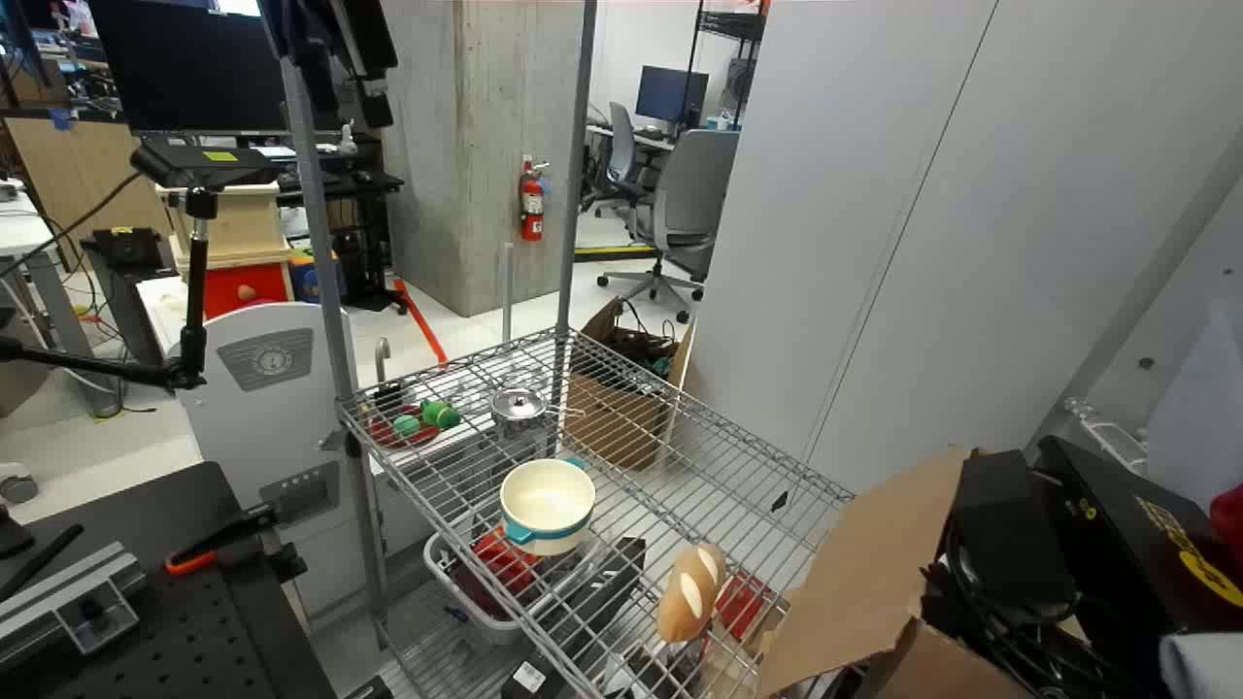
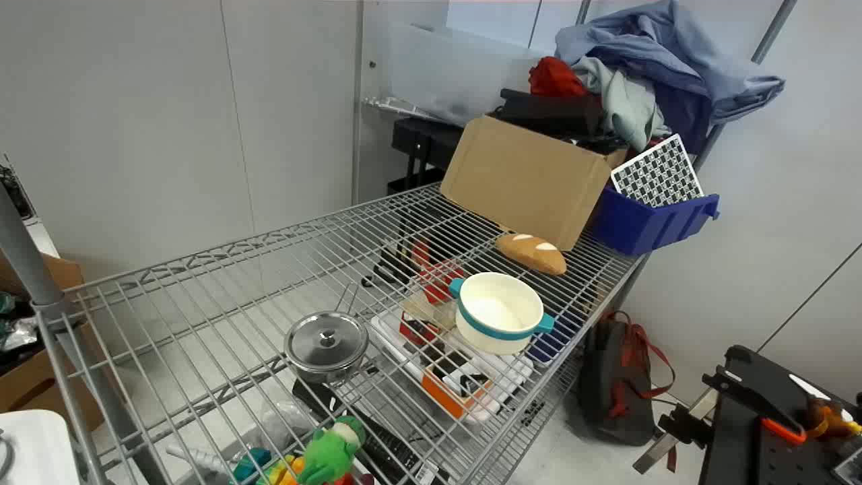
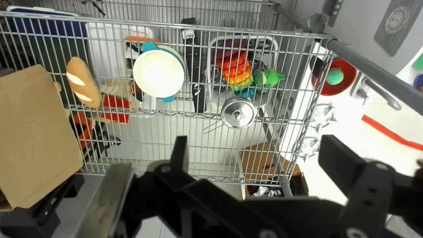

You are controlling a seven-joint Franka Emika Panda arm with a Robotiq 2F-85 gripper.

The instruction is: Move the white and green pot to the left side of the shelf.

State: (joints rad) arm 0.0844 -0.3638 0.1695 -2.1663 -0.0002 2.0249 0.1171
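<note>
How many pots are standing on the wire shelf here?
2: the white pot, nearer the bread, and the lidded steel pot, farther from it. The cardboard could hide more.

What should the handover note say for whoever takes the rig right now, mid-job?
Gripper: open, fingers spread wide, nothing held.
White and green pot: upright on the wire shelf, between the bread loaf and the lidded saucepan, at neither end.
Done: the pot is ungrasped, and the move does not look made.
To do: grasp the pot, lift it, set it on the shelf's left side, release. These views don't settle which end counts as left, so confirm first.
</note>
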